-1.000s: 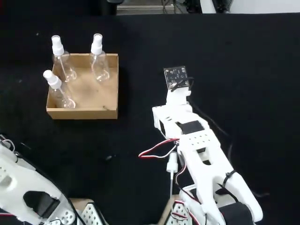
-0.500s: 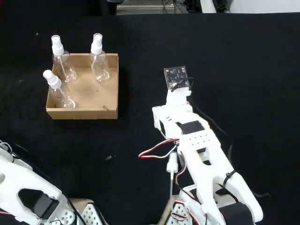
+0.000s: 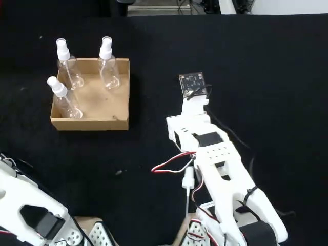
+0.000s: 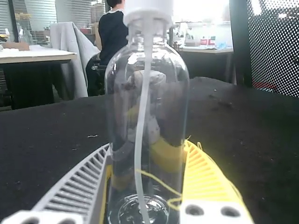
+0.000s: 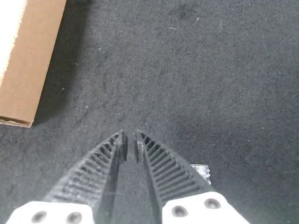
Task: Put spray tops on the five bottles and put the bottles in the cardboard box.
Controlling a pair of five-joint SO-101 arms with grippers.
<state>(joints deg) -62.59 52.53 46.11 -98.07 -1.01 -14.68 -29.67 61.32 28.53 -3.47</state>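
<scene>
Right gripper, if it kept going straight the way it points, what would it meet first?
Probably the black tabletop just ahead of the right gripper; the cardboard box lies off that line.

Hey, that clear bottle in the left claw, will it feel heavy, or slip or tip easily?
Probably light: the bottle looks empty but for a thin tube. Its smooth clear wall may slip in the left claw. Tall, narrow, with a spray top, it could tip if set down crookedly.

Bottle [image 4: 147, 116]: spray top [image 4: 148, 9] and base cut by picture edge.
Cardboard box [image 5: 28, 60]: mostly cut off by picture edge.
Loose spray top [image 3: 188, 179]: tube end hidden at right arm [image 3: 225, 174].
Left arm [image 3: 25, 215]: cut by corner.
</scene>
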